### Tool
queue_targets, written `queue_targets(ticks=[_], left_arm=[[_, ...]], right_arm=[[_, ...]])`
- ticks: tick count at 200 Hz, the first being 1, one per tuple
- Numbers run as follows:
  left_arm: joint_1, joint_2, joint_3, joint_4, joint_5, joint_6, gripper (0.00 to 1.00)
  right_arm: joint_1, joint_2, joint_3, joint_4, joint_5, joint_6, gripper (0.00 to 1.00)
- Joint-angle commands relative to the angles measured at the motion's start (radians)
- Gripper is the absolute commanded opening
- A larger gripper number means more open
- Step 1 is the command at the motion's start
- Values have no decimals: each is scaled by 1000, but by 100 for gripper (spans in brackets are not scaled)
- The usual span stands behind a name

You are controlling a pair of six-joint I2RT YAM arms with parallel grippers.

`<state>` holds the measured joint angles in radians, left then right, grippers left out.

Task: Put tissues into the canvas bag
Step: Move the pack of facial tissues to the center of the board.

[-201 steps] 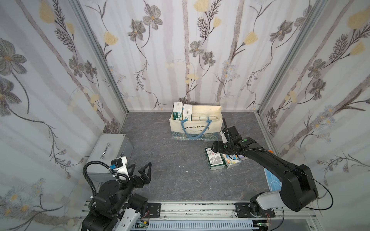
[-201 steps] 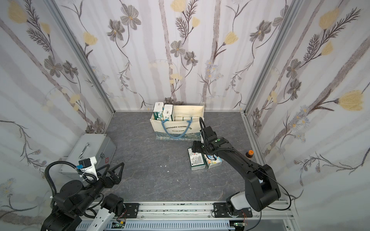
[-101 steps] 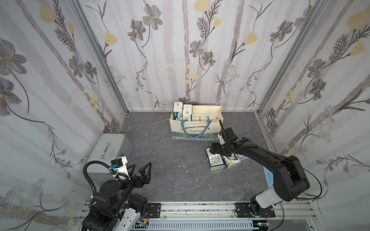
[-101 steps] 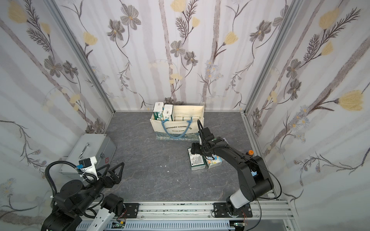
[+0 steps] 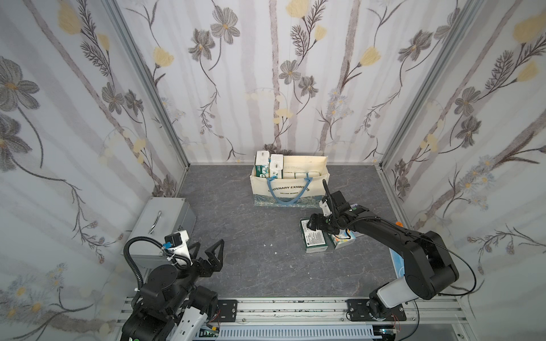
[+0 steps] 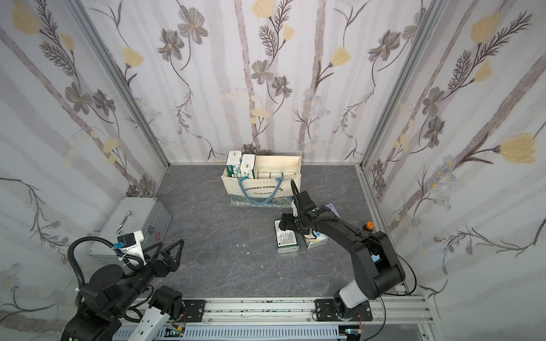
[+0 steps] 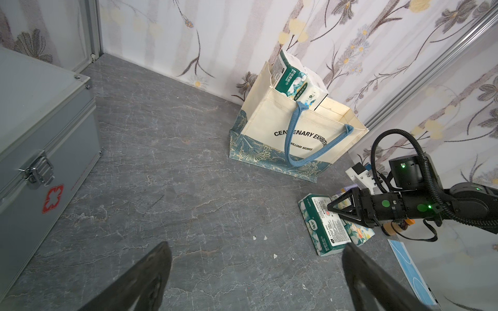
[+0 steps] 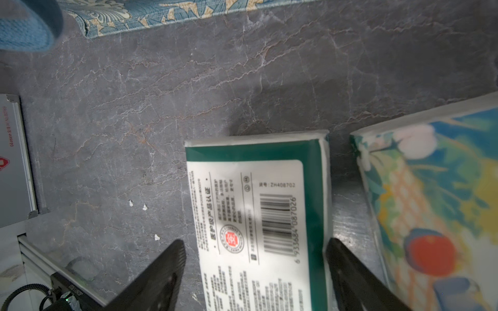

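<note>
Green plastic wrap with a white barcode label: that is the dark green brick-shaped tissue pack (image 8: 256,204), lying flat on the grey stone-patterned tabletop (image 5: 251,236), right of centre and a little short of the bag. Its long axis runs near-to-far, slightly slanted, and in the right wrist view that axis lines up with the way the right end effector (image 8: 254,242) points. The two black fingers (image 8: 167,272) stand spread, one off each long side, so the narrow width sits between them. I cannot tell whether either pad touches the wrap yet.

Just beside it lies a white-edged soft pack printed in blue, yellow and orange (image 8: 431,215), with only a thin strip of tabletop between. By my reading that gap is the tight spot for the finger on that side.

Beyond stands the cream canvas bag with blue handles (image 5: 260,189), several packs already upright inside. The left end effector (image 5: 206,249) hangs wide open and empty by the silver metal case (image 5: 165,218), well apart, so the right arm is clearly nearer.
</note>
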<state>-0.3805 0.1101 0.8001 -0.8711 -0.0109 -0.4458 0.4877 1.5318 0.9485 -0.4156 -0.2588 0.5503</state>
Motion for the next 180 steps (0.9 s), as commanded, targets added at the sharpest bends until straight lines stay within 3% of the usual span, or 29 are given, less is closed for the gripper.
queue_targets(ticks=[1,180], left_arm=[[1,3,-1,28,-1,6,100],[3,1,-1,29,-2,6,100]], right_arm=[[15,-7,-6,38,-51,26,82],[284,103,110,75,-125,113,81]])
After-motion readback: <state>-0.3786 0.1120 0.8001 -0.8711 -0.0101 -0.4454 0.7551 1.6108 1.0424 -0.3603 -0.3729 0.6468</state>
